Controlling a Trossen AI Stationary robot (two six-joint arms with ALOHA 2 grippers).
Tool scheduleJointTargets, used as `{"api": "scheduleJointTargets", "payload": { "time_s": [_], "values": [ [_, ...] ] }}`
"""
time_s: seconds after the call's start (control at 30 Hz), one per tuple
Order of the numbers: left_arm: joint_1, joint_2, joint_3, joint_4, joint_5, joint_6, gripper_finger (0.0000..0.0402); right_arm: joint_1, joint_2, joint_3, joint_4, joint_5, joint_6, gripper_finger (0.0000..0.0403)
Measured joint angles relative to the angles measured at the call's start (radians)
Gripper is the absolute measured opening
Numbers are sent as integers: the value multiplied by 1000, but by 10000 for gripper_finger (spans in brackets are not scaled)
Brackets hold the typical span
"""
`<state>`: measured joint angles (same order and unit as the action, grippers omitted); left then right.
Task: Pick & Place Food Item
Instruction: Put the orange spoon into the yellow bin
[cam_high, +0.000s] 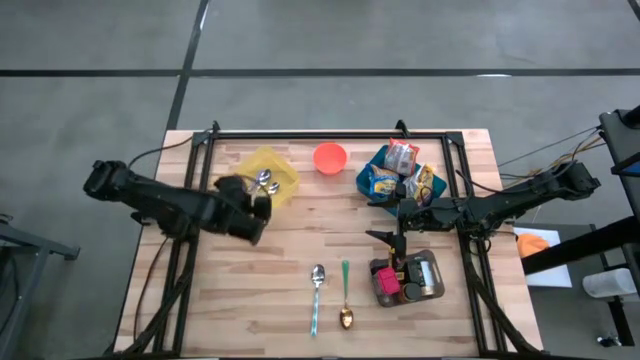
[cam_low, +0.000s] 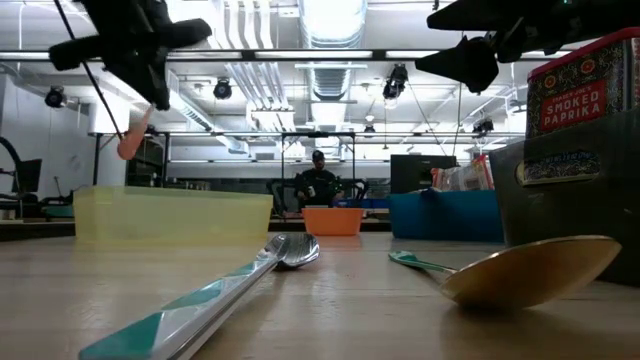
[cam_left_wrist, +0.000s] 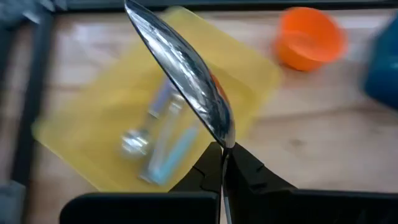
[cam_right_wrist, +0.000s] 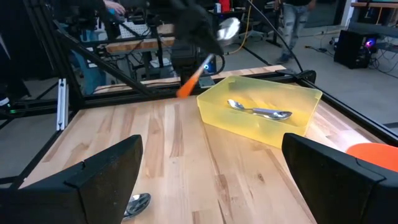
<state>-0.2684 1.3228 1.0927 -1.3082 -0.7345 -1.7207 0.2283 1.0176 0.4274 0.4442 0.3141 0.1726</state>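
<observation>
My left gripper (cam_high: 257, 209) is shut on a spoon (cam_left_wrist: 186, 68) with a silver bowl and an orange handle (cam_right_wrist: 188, 86). It hangs above the near edge of the yellow bin (cam_high: 282, 166) at the table's far left. Other spoons (cam_right_wrist: 261, 112) lie inside that bin. My right gripper (cam_right_wrist: 217, 186) stands open in the air at the table's right, beside a blue bin (cam_high: 368, 182) with snack packets (cam_high: 402, 155), and nothing is between its fingers. My left gripper pinches the spoon between its two fingers at the neck (cam_left_wrist: 225, 147), where bowl meets handle. The fingers slant down toward the bin. The spoon is lifted clear and tilted: its bowl sticks out beyond the fingertips and the orange handle (cam_low: 130, 142) slants down behind them.
An orange bowl (cam_high: 330, 157) stands at the far middle. A dark plastic bin with a paprika tin sits at the near right. Two spoons (cam_high: 318, 292) (cam_high: 345, 296) lie on the wood near the front. Black frame rails run along the table's far and side edges.
</observation>
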Motion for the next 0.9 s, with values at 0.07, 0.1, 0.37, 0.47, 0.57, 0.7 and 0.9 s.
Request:
{"api": "scheduleJointTargets", "payload": {
  "time_s": [0.07,0.1,0.37,0.47,0.57,0.7,0.9],
  "values": [
    [70,1,-1,-25,-5,65,1,0,0,0,0,0,0,381],
    [107,1,-1,-34,-7,107,1,0,0,0,0,0,0,381],
    [430,2,-1,74,41,622,1,0,0,0,0,0,0,381],
    [539,5,-9,163,121,775,1,0,0,0,0,0,0,381],
    [619,8,-47,259,169,865,1,0,0,0,0,0,0,381],
    [685,8,-128,390,229,966,1,0,0,0,0,0,0,381],
    [754,8,-251,519,302,996,1,0,0,0,0,0,0,381]
  ]
}}
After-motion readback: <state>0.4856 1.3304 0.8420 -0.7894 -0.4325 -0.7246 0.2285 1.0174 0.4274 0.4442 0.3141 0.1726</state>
